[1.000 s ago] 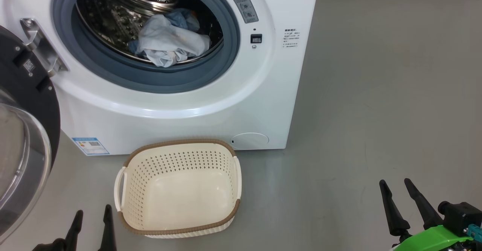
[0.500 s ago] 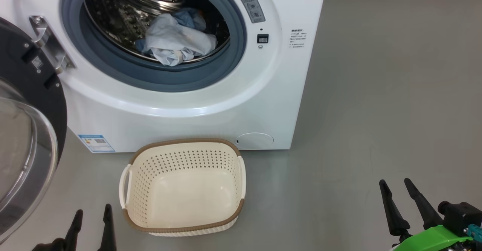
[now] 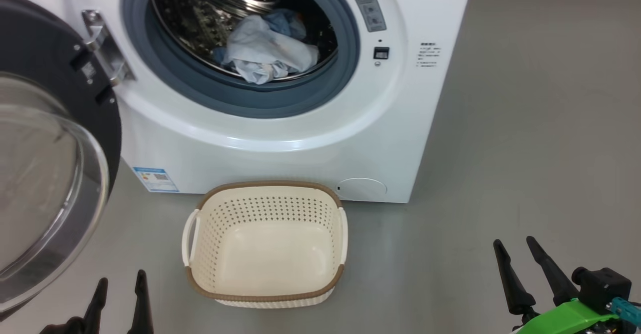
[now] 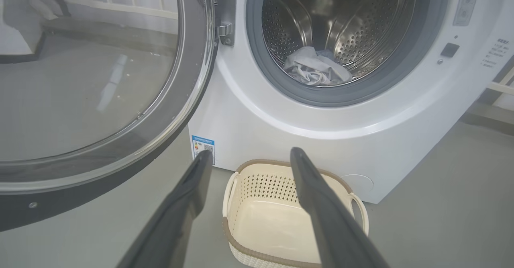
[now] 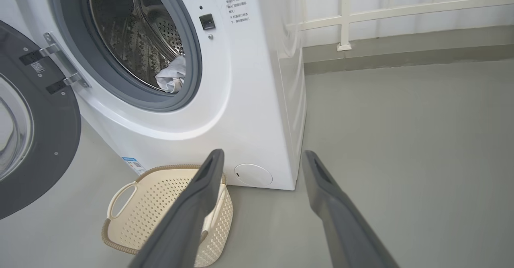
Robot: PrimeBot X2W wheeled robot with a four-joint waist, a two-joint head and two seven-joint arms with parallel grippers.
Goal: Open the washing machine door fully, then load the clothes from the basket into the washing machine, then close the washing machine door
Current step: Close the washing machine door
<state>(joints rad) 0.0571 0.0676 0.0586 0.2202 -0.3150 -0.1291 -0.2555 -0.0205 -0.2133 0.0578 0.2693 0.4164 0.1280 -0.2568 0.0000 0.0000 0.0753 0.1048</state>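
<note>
1. The washing machine door [image 3: 47,138] stands swung open at the far left. The head view's left edge cuts off its black rim.
2. Just right of it, the left gripper [image 3: 121,276] has its fingers spread wide, holding and touching nothing. Its body is cut off below.
3. The top of the washing machine [image 3: 280,148] is out of frame. The clothes [image 3: 265,53] lie bunched at the drum's front lip, pale cloth over blue, and any prints are too crumpled to make out.
4. The basket [image 3: 265,184] sits on the floor [image 3: 526,123] just before the machine, its cream bottom in plain sight.
5. The right gripper [image 3: 514,240] is well apart to the right, fingers wide, gripping nothing.
6. The right wrist view takes in the machine's side panel and a white railing [image 5: 345,15]. The left wrist view looks deep into the drum.
</note>
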